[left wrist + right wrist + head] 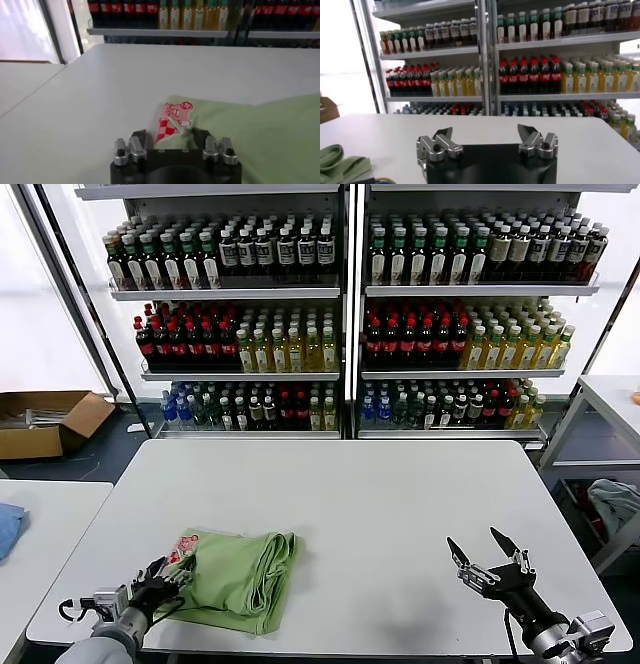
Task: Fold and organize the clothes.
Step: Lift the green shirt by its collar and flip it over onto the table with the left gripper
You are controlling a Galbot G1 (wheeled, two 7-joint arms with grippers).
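Polo shirt (238, 578): light olive-green, folded into a rough bundle on the white worktop (400, 504), just ahead of the left pincer and well apart from the right pincer.
Printed graphic (172, 120): red-and-white, on the shirt corner nearest the left pincer, directly in front of its fingers.
Left pincer (160, 576): low at the worktop's near edge, at that shirt corner; its fingers are still mostly open at the fabric edge, just starting to close, with nothing gripped yet.
Right pincer (488, 556): held above bare worktop, fingers spread wide, holding nothing; the shirt lies far off to its side.
Bottle shelves (345, 314): beyond the worktop, facing both pincers, stocked with rows of drinks.
Cardboard box (45, 422): on the floor, far beyond the left pincer.
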